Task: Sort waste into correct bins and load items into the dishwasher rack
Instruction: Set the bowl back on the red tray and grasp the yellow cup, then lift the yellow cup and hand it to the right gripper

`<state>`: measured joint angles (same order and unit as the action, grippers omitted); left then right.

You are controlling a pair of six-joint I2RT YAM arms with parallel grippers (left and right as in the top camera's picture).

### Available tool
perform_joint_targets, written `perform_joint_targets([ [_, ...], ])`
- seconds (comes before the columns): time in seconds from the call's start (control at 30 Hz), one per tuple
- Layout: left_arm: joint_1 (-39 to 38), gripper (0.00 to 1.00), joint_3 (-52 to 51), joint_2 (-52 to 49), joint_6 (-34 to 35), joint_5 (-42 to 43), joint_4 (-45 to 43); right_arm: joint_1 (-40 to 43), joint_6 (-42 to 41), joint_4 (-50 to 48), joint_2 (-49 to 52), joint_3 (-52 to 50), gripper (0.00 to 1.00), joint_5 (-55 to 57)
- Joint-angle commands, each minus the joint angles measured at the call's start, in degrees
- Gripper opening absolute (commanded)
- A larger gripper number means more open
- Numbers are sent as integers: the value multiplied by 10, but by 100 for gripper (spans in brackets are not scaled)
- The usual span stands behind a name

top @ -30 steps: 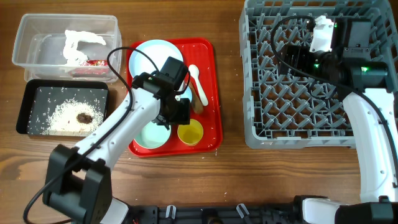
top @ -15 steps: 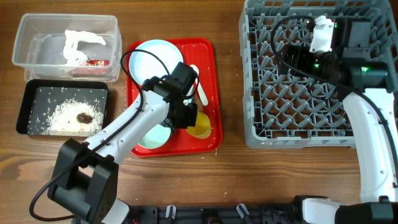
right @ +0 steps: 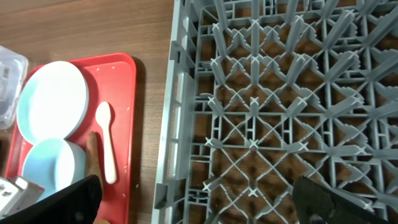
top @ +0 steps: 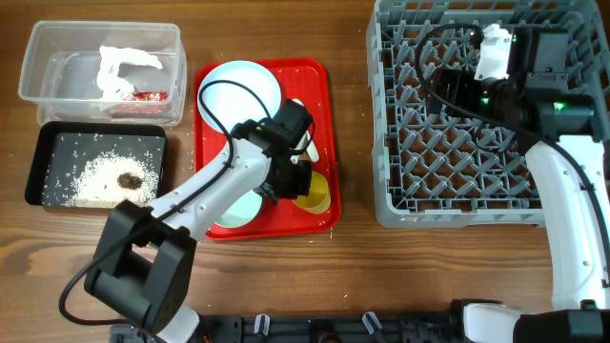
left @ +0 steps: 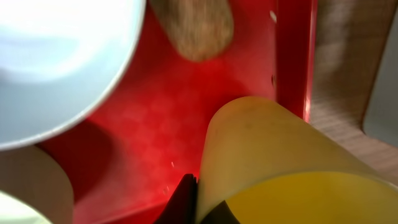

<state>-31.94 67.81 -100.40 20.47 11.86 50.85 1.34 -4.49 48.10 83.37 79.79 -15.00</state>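
Left fingers (left: 184,199) tight on yellow cup (left: 280,149)

No legible text, labels, brands or numbers in any view. Only candidate: the red snack wrapper (top: 145,96) in the clear tub (top: 43,57), well off to the left of the left gripper (top: 301,184) and farther out. It carries print, but it's too small and blurred to read.
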Motion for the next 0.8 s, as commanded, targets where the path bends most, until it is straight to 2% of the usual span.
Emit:
perform_joint_targets([
  [0.0,62,4,28,32,-2,129,3,1,-11,-8,7,12,100,-90],
  [0.07,115,4,35,60,-6,241,-18,-7,-11,-25,12,12,100,-176],
  [0.2,231,4,35,86,-4,510,-114,-41,-10,-78,41,12,100,-331],
  [0.27,274,4,35,86,15,610,-160,-62,-10,-131,68,12,100,-452],
  [0.33,297,4,35,86,15,664,-186,-81,-11,-194,93,12,100,-559],
  [0.43,319,4,35,86,14,704,-196,-115,-42,-292,123,12,100,-648],
  [0.7,322,4,35,86,21,758,-229,-208,-46,-357,144,12,99,-647],
  [0.77,322,4,35,86,23,758,-229,-225,-47,-371,144,12,94,-643],
])
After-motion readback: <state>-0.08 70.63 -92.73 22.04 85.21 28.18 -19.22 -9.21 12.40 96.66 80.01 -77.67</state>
